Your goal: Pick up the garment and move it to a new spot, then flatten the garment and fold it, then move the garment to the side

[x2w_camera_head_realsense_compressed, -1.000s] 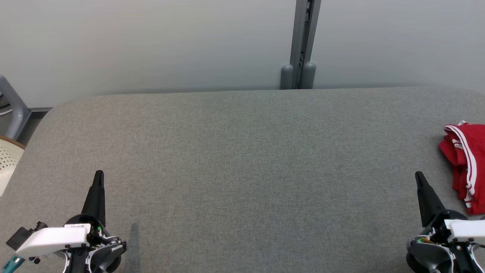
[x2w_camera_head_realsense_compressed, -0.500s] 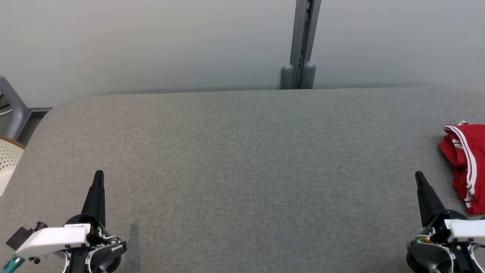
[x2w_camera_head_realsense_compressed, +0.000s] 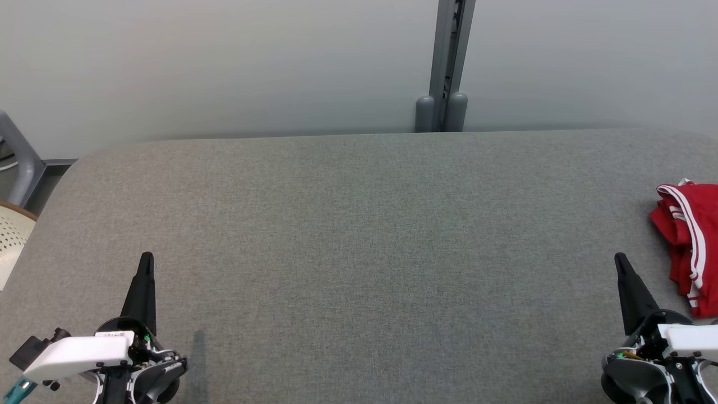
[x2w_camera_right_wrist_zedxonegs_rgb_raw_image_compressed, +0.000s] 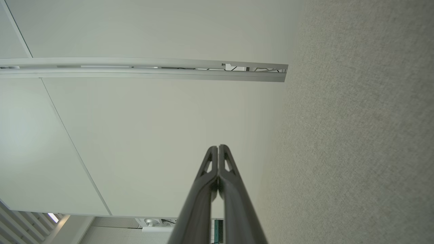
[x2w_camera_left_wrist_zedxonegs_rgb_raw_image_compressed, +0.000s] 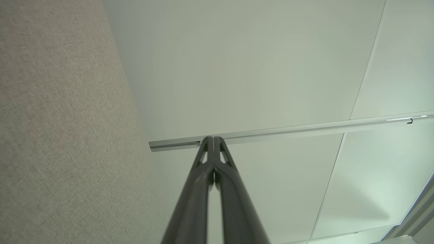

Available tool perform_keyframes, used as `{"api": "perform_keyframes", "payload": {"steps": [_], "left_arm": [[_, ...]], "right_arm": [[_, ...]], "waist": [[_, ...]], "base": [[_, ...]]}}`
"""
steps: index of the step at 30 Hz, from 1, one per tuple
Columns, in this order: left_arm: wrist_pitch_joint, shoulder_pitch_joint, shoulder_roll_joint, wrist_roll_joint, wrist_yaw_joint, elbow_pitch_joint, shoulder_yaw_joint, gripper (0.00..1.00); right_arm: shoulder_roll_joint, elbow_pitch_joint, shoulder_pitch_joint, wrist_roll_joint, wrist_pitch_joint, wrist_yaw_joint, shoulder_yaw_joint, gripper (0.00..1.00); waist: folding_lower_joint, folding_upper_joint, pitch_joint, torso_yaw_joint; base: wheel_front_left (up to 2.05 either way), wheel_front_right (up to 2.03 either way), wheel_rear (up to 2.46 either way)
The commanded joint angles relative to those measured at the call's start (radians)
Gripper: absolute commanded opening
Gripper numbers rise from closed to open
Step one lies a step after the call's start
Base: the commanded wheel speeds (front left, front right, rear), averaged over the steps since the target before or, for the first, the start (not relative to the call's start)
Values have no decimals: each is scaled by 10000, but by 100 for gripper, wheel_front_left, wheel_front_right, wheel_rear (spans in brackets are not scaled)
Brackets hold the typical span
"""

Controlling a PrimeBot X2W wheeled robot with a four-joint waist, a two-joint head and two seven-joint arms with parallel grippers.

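Left hand: The left hand [x2w_camera_head_realsense_compressed: 146,257] is low on the left in the head view. Its two long dark fingers point up the picture, toward the wall [x2w_camera_head_realsense_compressed: 224,67].
Left hand, how open: It is clenched tight. In the left wrist view the two fingers press together at the tips, with no gap there.
Left hand, what it holds: Nothing. There is nothing between the fingers, and the tips touch nothing.
Right hand: The right hand [x2w_camera_head_realsense_compressed: 619,258] is low on the right in the head view. It points up the picture too.
Right hand, how open: It is also clenched tight. In the right wrist view the tips meet.
Right hand, what it holds: Nothing. It does not touch the garment.
Garment: The garment [x2w_camera_head_realsense_compressed: 687,235] is red with white stripes. It lies folded in a compact stack at the far right of the tabletop [x2w_camera_head_realsense_compressed: 359,235], and the picture edge cuts part of it off. It is near the right hand, just to that hand's right, with a strip of bare tabletop between them.
Tabletop: It is grey and looks like cloth, with round corners.
Behind: A grey post [x2w_camera_head_realsense_compressed: 447,67] stands against the pale wall.
Far left: Part of a chair [x2w_camera_head_realsense_compressed: 11,235] with little holes in its seat pokes in.
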Motion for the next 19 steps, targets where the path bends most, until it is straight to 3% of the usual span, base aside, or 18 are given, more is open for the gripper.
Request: {"api": "perform_keyframes", "payload": {"steps": [1,19], "left_arm": [[35,-134,17,7,-48,9,44,0],[35,-134,12,18,-48,9,55,0]], "right_arm": [[-88,23,-51,24,17,7,-4,0],[-88,23,-51,24,16,7,-3,0]], "waist": [[0,0,0,0],[0,0,0,0]], "base": [[0,0,0],[0,0,0]]}}
